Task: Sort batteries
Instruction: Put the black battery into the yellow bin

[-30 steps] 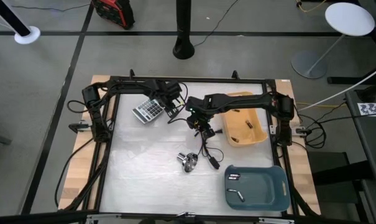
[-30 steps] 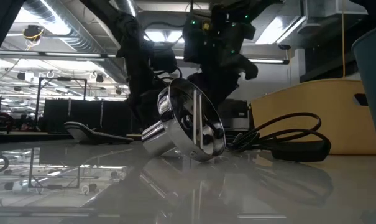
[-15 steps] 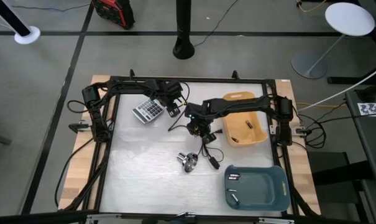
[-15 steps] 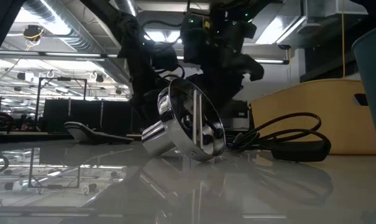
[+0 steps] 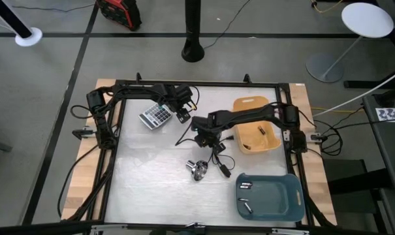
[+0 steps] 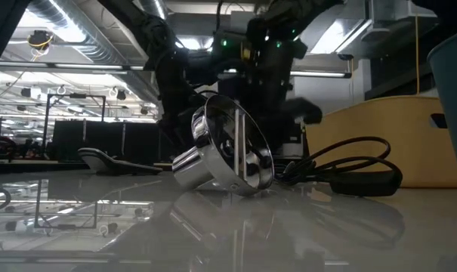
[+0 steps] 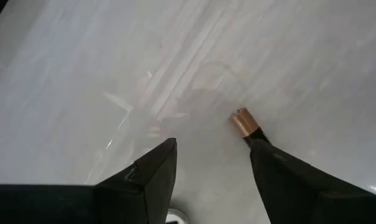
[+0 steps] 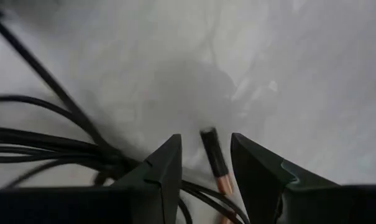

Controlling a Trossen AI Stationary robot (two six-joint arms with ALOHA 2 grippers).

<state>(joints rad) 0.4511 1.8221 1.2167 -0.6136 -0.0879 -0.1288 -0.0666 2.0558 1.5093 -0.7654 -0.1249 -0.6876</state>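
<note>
White and glossy, the smooth table top [image 5: 151, 189] carries everything, framed by a black metal rail. The largest thing on it is the blue-grey plastic tray [image 5: 270, 196] with rounded corners at the near right, holding three small silvery-grey cylindrical batteries [image 5: 245, 186]; behind it sits the mustard-yellow plastic bin [image 5: 254, 125], with two dark batteries in the bin [image 5: 262, 132] lying on its floor. The grey calculator [image 5: 155, 115] lies tilted at the far left, and a black coiled cable [image 5: 218, 156] loops from the table's middle toward the polished round metal knob-like piece [image 5: 197, 170] — in the low view it rests tipped on its edge, mirror-bright. The left gripper [image 5: 182, 115] hangs just beside the calculator, its dark wedge-shaped fingers [image 7: 153, 177] about half open with nothing between them; close by one finger lies a small battery with a copper-coloured end [image 7: 241, 121], its dark body partly hidden. The right gripper [image 5: 207, 138] reaches over the middle of the table beside the cable, fingers apart, and between them — not clamped — lies a slim dark battery with a copper tip [image 8: 212, 155], just beside the cable strands.
</note>
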